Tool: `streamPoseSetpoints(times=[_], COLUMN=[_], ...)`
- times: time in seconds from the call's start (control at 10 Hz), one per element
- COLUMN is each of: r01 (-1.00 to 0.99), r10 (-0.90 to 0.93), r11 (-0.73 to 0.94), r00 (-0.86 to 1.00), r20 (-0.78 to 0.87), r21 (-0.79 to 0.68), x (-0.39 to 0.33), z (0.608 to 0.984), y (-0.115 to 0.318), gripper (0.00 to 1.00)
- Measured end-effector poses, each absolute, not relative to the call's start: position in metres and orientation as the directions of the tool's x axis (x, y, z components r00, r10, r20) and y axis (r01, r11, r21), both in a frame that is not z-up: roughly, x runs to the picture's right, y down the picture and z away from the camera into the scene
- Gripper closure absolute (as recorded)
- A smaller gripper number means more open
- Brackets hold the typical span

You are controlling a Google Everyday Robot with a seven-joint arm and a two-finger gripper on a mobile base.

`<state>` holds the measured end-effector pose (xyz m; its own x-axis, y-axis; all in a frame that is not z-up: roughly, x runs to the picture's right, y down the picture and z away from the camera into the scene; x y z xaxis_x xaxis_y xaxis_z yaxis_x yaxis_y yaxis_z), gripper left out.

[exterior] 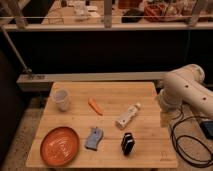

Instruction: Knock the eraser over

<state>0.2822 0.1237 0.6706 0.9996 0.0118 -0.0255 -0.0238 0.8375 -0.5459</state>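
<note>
Eraser (127, 143) sits near the front edge of the bench (110, 92), right of centre. It's a small black block with thin pale stripes and looks to be standing on end, though you can't be sure of that from here. It's apart from the flat blue-grey object (93, 138) on its left and from the white bottle (127, 116) lying behind it. Judging by looks, treat it as light, stiff and a bit grippy at the base. It likely tips with a gentle sideways nudge, and it may slide first if you hit it low. No need to take hold at all: aim contact high on a broad face, near the top edge, and push across the thin direction. If you had to grasp it, pinch across the narrow sides at mid-height. It's not fragile, so the risk is more a skid off the front of the bench than damage. The end effector (164, 119) hangs under the white arm (182, 92) at the right edge of the bench, well apart from the eraser, and whether it's open or closed you cannot tell. The bottle lies behind the target and left of the arm, so it's safer to come in from the right side. The cup (61, 99), orange stick (95, 106) and orange plate (60, 145) are off to the left, out of your way.
</note>
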Motion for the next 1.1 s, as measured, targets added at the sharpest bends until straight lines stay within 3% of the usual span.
streamPoseSetpoints(times=[0.8,1.1], r01=[0.035,0.056], r10=[-0.024,-0.035], r11=[0.830,0.828], r00=[0.999,0.998], r20=[0.027,0.049], r21=[-0.556,-0.557], x=[0.279,0.277], z=[0.646,0.636], y=[0.145,0.157], gripper=[0.20,0.40])
